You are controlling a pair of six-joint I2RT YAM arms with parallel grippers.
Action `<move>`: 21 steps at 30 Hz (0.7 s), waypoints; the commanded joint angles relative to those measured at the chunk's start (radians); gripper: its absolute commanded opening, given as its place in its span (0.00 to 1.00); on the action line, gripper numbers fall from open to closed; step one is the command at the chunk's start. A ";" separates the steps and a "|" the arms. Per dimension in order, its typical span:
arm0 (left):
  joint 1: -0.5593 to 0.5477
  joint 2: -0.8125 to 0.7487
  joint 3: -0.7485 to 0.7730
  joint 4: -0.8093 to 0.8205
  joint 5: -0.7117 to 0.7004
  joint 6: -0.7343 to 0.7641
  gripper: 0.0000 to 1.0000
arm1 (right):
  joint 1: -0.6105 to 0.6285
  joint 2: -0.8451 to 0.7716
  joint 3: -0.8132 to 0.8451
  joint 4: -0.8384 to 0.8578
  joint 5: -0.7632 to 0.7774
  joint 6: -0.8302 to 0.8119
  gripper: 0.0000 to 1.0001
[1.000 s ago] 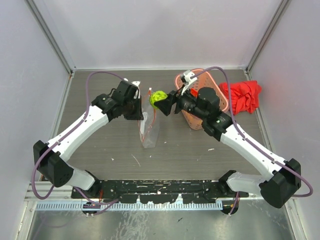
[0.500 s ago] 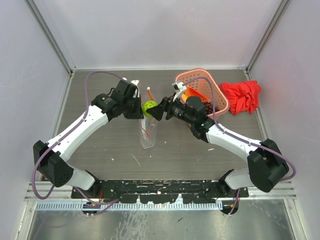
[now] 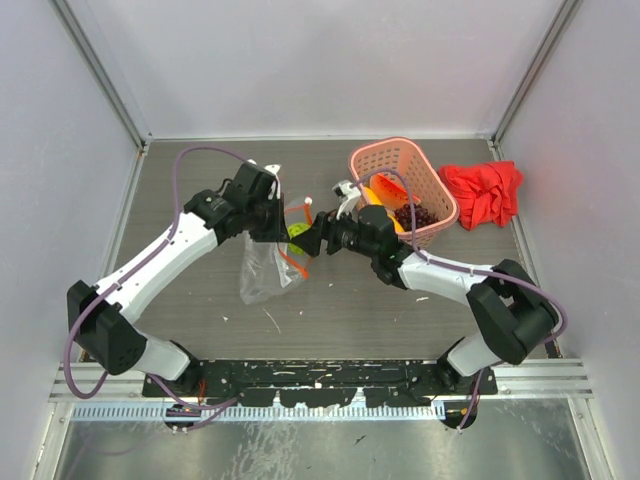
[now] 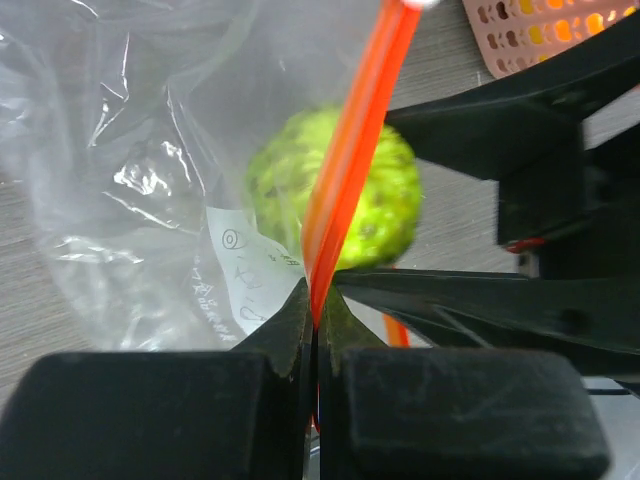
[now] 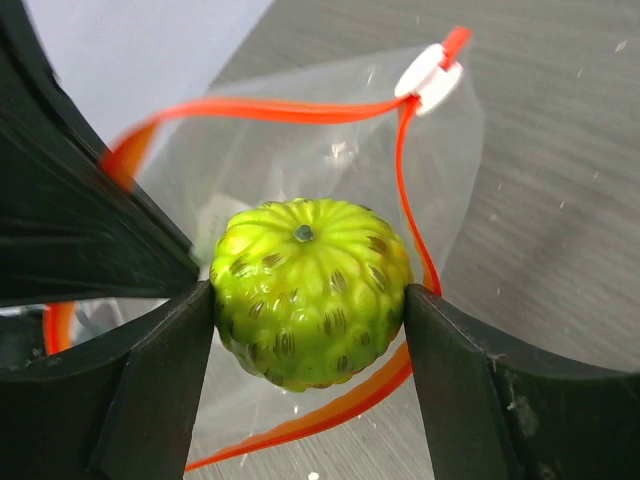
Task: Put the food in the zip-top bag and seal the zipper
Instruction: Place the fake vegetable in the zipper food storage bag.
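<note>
My right gripper (image 3: 312, 238) is shut on the bumpy lime-green ball (image 5: 308, 290) and holds it at the open mouth of the clear zip-top bag (image 3: 262, 272). The ball also shows in the top view (image 3: 298, 233) and the left wrist view (image 4: 340, 205). My left gripper (image 3: 272, 228) is shut on the bag's orange-red zipper strip (image 4: 350, 160), holding one side of the mouth up. The zipper loops open around the ball in the right wrist view (image 5: 400, 190), with its white slider (image 5: 432, 72) at the far end. An orange piece (image 3: 386, 190) and the purple grape bunch (image 3: 413, 214) lie in the pink basket.
The pink lattice basket (image 3: 378, 156) stands at the back, right of centre, close behind my right arm. A red cloth (image 3: 483, 192) lies to its right near the side wall. The cell walls close in the table on three sides.
My right gripper has carried the green ball down into the bag's mouth. The bag has swung from hanging straight to bulging out to the left.
</note>
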 commanded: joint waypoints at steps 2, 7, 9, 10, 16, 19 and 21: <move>-0.005 -0.073 0.019 0.068 0.043 -0.019 0.00 | 0.034 0.018 -0.024 0.071 -0.005 -0.066 0.29; -0.006 -0.069 0.006 0.092 0.088 -0.036 0.00 | 0.066 0.020 -0.039 0.135 -0.039 -0.075 0.34; -0.009 -0.061 0.001 0.099 0.111 -0.049 0.00 | 0.081 0.016 -0.043 0.171 -0.034 -0.075 0.36; -0.010 -0.059 0.000 0.102 0.120 -0.053 0.00 | 0.086 0.014 -0.047 0.186 -0.028 -0.075 0.37; -0.021 -0.072 -0.012 0.113 0.133 -0.060 0.00 | 0.094 0.011 -0.062 0.230 0.001 -0.071 0.57; -0.022 -0.086 -0.012 0.097 0.090 -0.034 0.00 | 0.093 -0.001 -0.061 0.203 -0.020 -0.084 0.71; -0.021 -0.095 -0.007 0.082 0.050 -0.013 0.00 | 0.093 -0.021 -0.056 0.168 -0.024 -0.096 0.82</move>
